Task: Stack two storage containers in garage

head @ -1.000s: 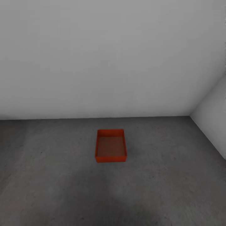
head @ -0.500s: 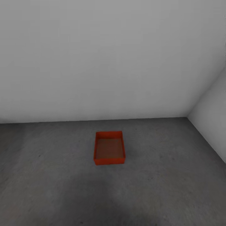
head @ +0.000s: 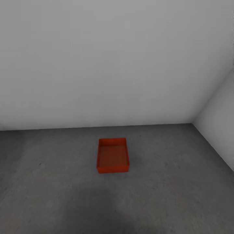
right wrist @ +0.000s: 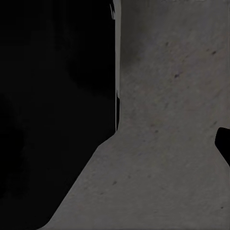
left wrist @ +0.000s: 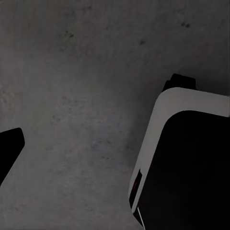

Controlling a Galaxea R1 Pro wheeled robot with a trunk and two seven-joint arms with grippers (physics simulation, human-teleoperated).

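Note:
One orange-red storage container [head: 113, 155] sits open side up on the dark grey concrete floor [head: 169, 195] of the garage, a short way out from the pale back wall, with nothing in it or on it. In the left wrist view a dark fingertip [left wrist: 9, 146] of my left gripper [left wrist: 112, 143] shows at the frame edge, over bare floor. A dark fingertip [right wrist: 224, 143] of my right gripper [right wrist: 143, 143] sits at the edge of the right wrist view. Both grippers look open and hold nothing.
The pale grey back wall [head: 107, 65] meets a side wall [head: 221, 130] in a corner at the right. My own white and black base [left wrist: 187, 158] is close under the left wrist, and a dark body part [right wrist: 52, 110] is beside the right wrist.
The whole head view has shifted slightly, so the container sits a little lower in the frame. The container has not moved on the floor.

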